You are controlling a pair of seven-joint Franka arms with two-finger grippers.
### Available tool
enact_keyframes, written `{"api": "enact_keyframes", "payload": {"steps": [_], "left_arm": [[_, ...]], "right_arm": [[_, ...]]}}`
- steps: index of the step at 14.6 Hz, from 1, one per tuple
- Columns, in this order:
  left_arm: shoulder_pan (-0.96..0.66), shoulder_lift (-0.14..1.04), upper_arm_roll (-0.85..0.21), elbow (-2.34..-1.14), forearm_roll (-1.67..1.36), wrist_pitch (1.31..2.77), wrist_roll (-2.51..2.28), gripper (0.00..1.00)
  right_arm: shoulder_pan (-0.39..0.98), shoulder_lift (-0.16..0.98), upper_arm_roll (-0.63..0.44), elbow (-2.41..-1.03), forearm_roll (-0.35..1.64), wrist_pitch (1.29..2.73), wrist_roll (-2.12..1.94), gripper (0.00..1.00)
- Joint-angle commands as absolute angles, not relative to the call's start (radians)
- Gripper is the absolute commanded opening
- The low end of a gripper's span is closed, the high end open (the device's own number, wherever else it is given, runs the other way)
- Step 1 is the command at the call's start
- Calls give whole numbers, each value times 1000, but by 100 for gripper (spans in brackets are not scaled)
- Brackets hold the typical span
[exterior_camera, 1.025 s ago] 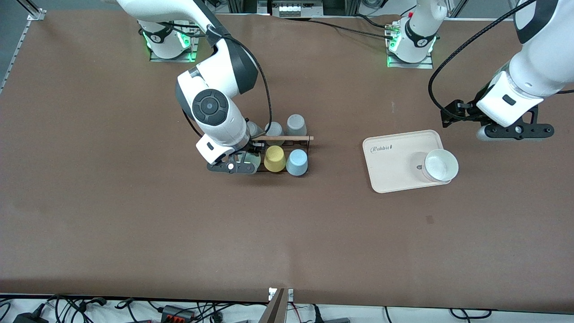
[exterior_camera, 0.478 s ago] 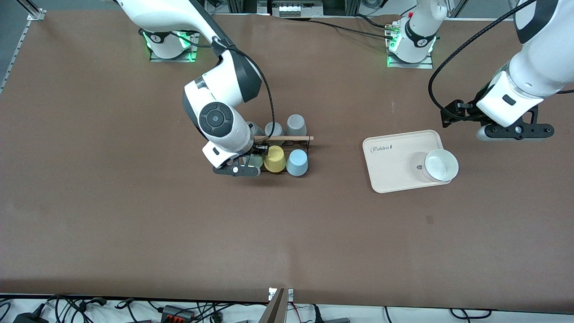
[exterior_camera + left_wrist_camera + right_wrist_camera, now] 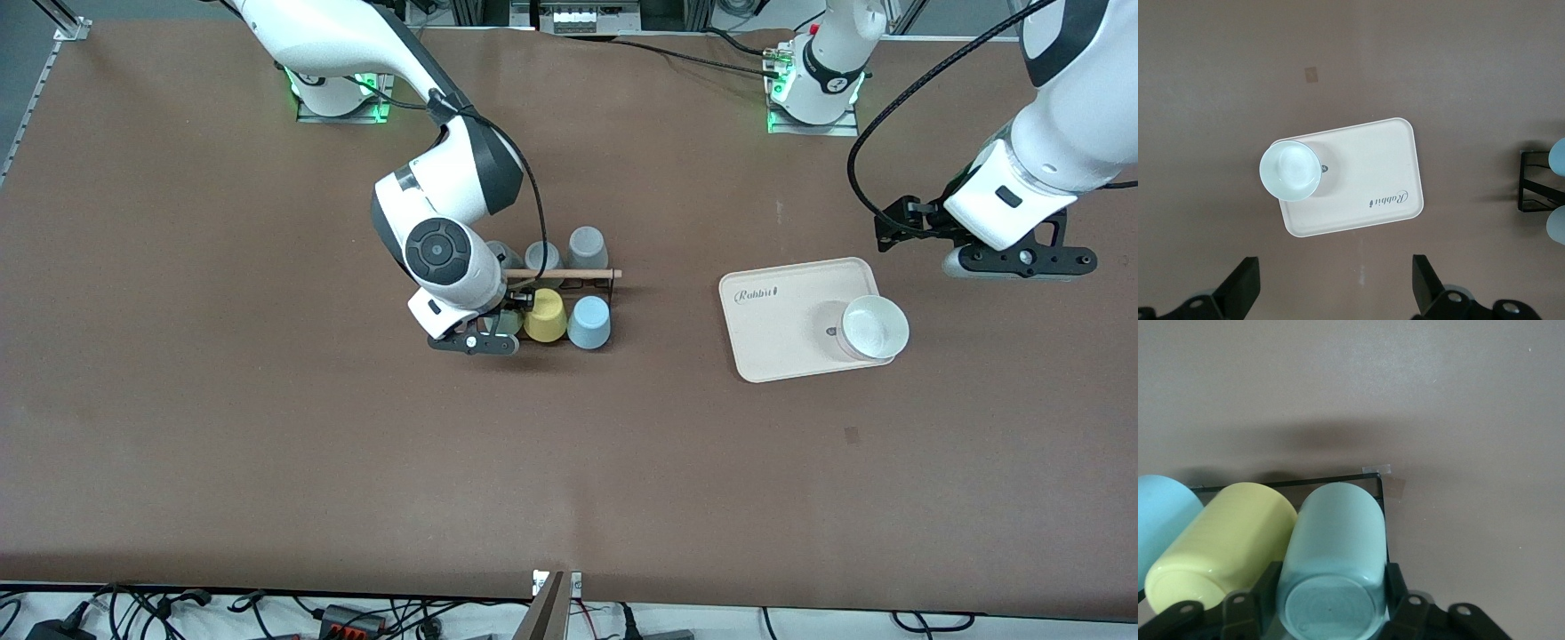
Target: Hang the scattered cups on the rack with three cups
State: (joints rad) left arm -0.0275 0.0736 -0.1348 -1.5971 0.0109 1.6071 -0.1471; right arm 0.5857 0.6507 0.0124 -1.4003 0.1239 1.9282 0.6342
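Observation:
The sage green cup (image 3: 1331,547) stands upside down on the black wire rack (image 3: 1305,480) at its corner toward the right arm's end, tight against the yellow cup (image 3: 1225,547). My right gripper (image 3: 1331,600) is shut on the green cup, one finger pressed against each side near its base. In the front view the right gripper (image 3: 500,331) hides most of the green cup (image 3: 509,321). The light blue cup (image 3: 589,322) rests on the rack (image 3: 569,274) beside the yellow cup (image 3: 544,315). My left gripper (image 3: 1018,260) waits open over bare table by the tray, holding nothing.
Three grey cups (image 3: 587,244) sit along the rack's side farther from the front camera. A cream tray (image 3: 782,311) with a white bowl (image 3: 876,327) on its corner lies toward the left arm's end. In the left wrist view the tray (image 3: 1365,180) and bowl (image 3: 1290,171) show.
My right gripper has lowered the green cup onto the rack beside the yellow cup. The left arm has stayed still.

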Motion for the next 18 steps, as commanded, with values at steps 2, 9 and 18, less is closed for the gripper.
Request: {"api": "enact_keyframes", "payload": {"steps": [2, 9, 18], "left_arm": [[-25, 66, -124, -1595, 6, 1608, -92, 100], [-26, 66, -129, -1595, 20, 1609, -81, 100], [-25, 66, -129, -1594, 18, 1609, -81, 100]], "right_arm": [[588, 658, 2, -1316, 143, 1892, 675, 100], [517, 624, -24, -1186, 123, 1747, 670, 100], [273, 502, -57, -1166, 84, 1655, 376, 100]]}}
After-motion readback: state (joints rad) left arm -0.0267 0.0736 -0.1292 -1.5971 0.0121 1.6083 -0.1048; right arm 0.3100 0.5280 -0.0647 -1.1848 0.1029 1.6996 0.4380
